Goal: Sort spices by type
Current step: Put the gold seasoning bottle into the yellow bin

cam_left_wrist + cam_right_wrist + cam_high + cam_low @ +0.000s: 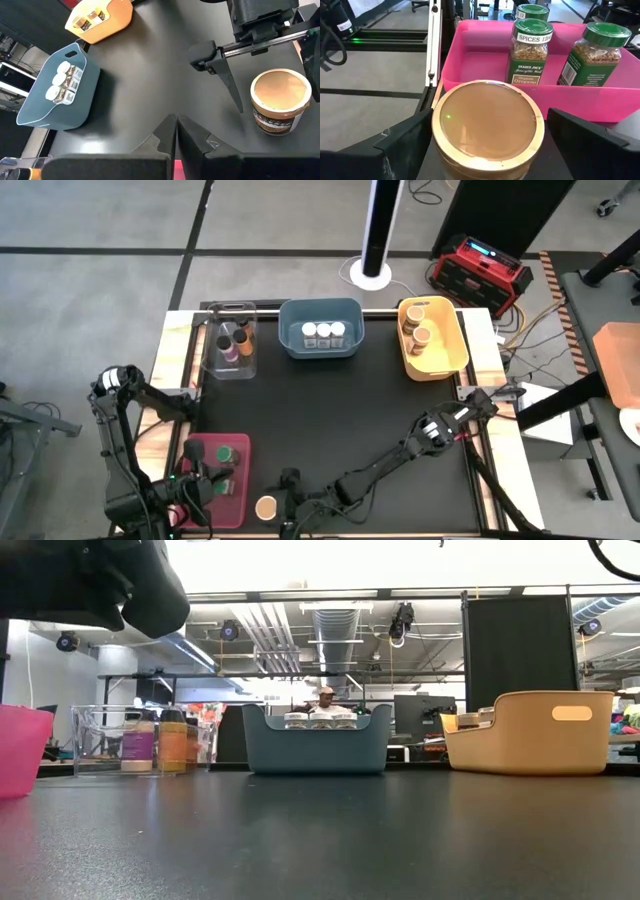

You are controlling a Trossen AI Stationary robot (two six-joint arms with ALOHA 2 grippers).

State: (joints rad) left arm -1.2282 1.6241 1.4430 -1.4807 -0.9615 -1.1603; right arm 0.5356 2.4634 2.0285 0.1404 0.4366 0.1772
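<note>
A spice jar with a tan lid (266, 506) (487, 125) stands upright on the black mat near the table's near edge, just right of the pink bin (238, 480). My right gripper (487, 150) reaches in level from the right. It is open, one finger (227, 80) on each side of the jar, and in the left wrist view a gap shows between that finger and the jar (279, 102). Three green-lidded jars (530, 50) stand in the pink bin (485, 60). My left gripper (176, 131) hangs shut above the near left of the table, with nothing in it.
Along the far edge stand a clear bin (228, 340) with dark-lidded jars, a blue bin (320, 330) with three white-lidded jars, and a yellow bin (432, 335) with tan-lidded jars. Between them and the near bins lies bare black mat (340, 420).
</note>
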